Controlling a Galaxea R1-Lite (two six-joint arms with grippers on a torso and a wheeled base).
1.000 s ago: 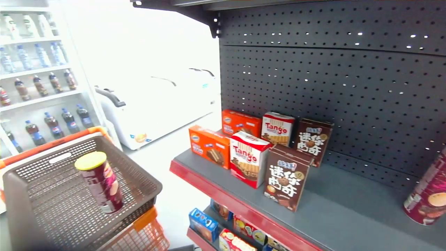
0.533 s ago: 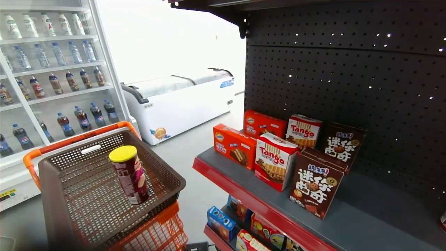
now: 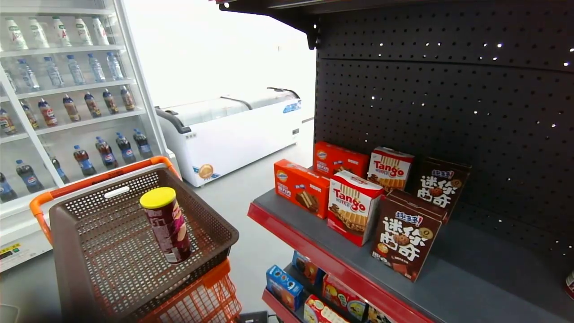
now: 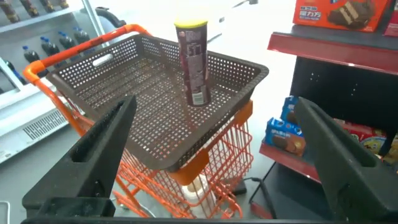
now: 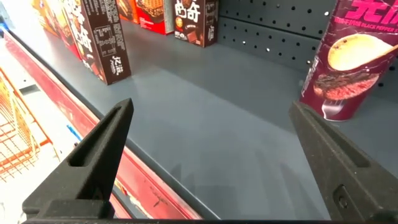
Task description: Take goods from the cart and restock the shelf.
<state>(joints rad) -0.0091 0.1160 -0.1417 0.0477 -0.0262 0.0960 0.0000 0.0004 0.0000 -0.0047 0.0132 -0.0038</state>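
A dark red chip can with a yellow lid stands upright in the brown perforated basket on top of the orange cart. My left gripper is open, hovering in front of the basket with the chip can a short way beyond its fingertips. My right gripper is open and holds nothing, above a bare stretch of the grey shelf. A second chip can stands upright on that shelf by the pegboard back. Only a sliver of that can shows in the head view.
Orange boxes, red-and-white wafer boxes and brown snack boxes stand in rows at the shelf's left end. The shelf has a red front lip with packed goods below. A bottle fridge and chest freezer stand behind the cart.
The head camera swung left during the first half second, bringing more of the cart and fridge into the picture. Nothing has visibly moved since.
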